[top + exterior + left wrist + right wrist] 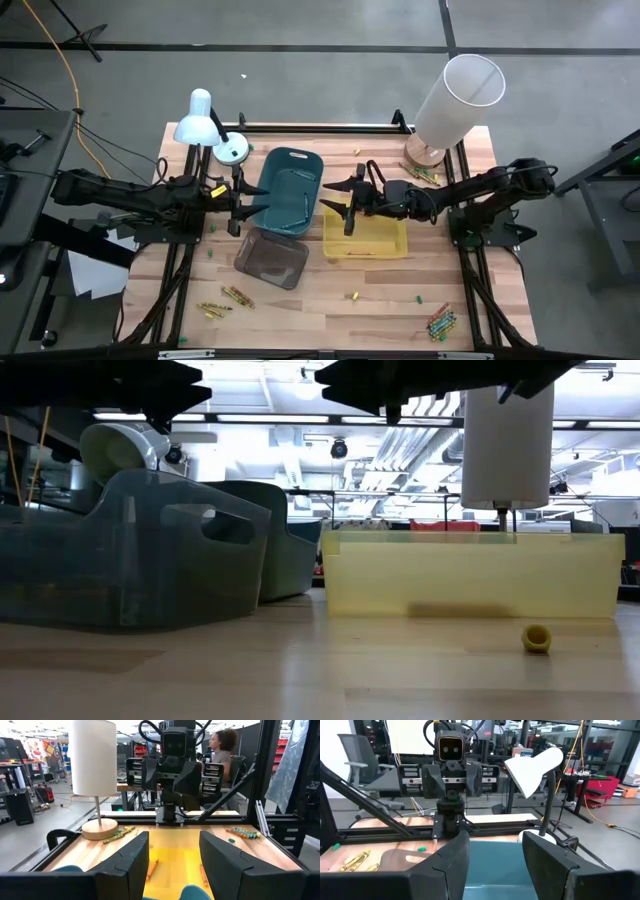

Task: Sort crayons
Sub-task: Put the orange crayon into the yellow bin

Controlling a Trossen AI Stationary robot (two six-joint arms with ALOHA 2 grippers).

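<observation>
The big wooden table (330, 300) holds three bins in the middle: a dark blue-green plastic bin (290, 190), a clear grey plastic bin (271, 258) and a see-through yellow plastic bin (366, 236). The sorting looks like it has only just begun. A couple of thin orange crayons (152, 866) already lie inside the yellow bin. Most of the small stick crayons are not in any bin yet. A yellow bunch (222, 301) lies near the front left corner, a mixed-colour bunch (441, 322) near the front right corner, and a few more (424, 174) sit by the foot of the white lamp (450, 102). The left gripper (237, 201) hangs above the blue-green bin with its fingers spread and nothing in them. The right gripper (350, 200) hangs above the yellow bin, fingers also spread and holding nothing.
</observation>
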